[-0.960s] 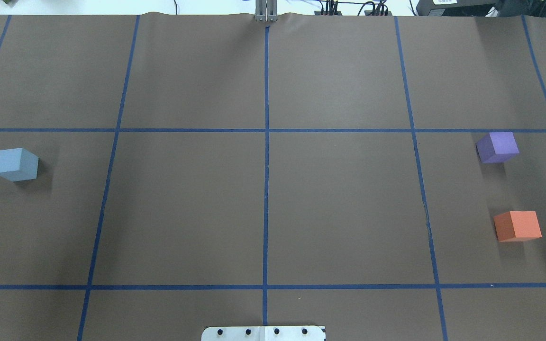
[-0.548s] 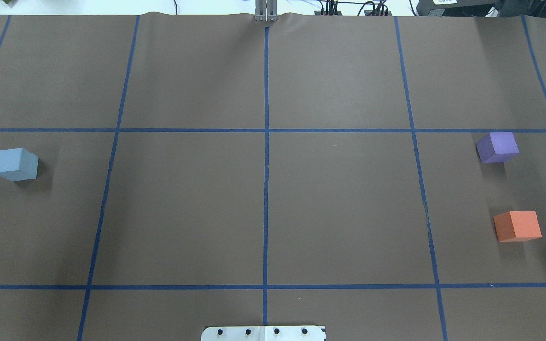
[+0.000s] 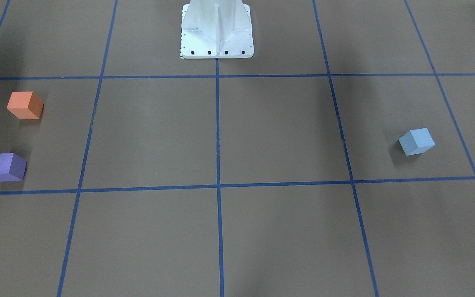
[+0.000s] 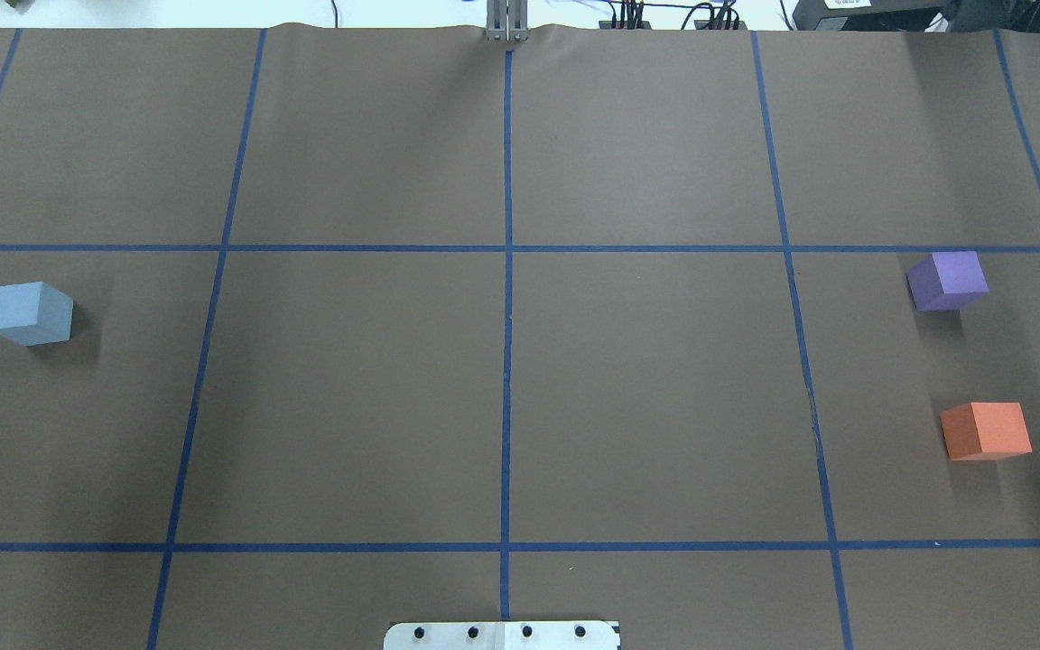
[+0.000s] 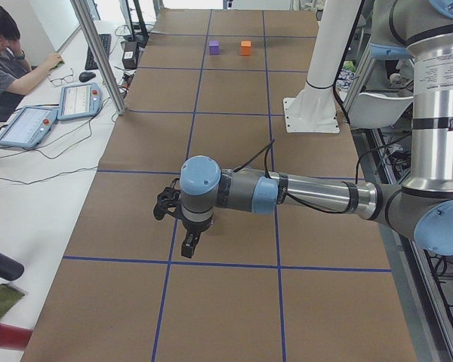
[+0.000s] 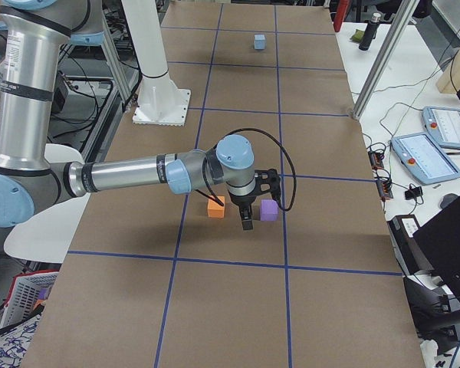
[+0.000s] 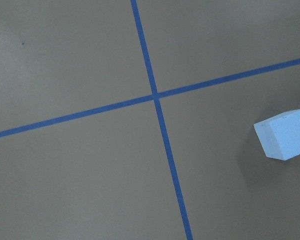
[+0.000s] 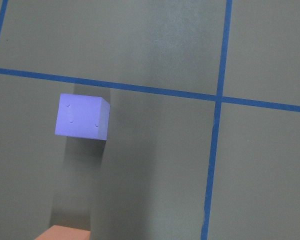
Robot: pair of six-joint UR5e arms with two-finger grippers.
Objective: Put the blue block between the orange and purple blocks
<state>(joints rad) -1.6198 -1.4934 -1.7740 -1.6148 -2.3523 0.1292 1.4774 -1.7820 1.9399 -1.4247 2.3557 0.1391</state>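
The light blue block (image 4: pixel 31 313) sits alone at the table's left side; it also shows in the front view (image 3: pixel 416 141) and at the right edge of the left wrist view (image 7: pixel 285 134). The purple block (image 4: pixel 947 281) and the orange block (image 4: pixel 986 431) sit at the far right with a gap between them. The right wrist view shows the purple block (image 8: pixel 82 117) and the top of the orange one (image 8: pixel 65 233). My left gripper (image 5: pixel 175 226) and my right gripper (image 6: pixel 257 203) show only in the side views, high above the table. I cannot tell whether they are open or shut.
Brown paper with blue tape grid lines (image 4: pixel 506 361) covers the table. The white robot base (image 3: pixel 217 29) stands at the near middle edge. An operator (image 5: pixel 7 60) sits by tablets beside the far side of the table.
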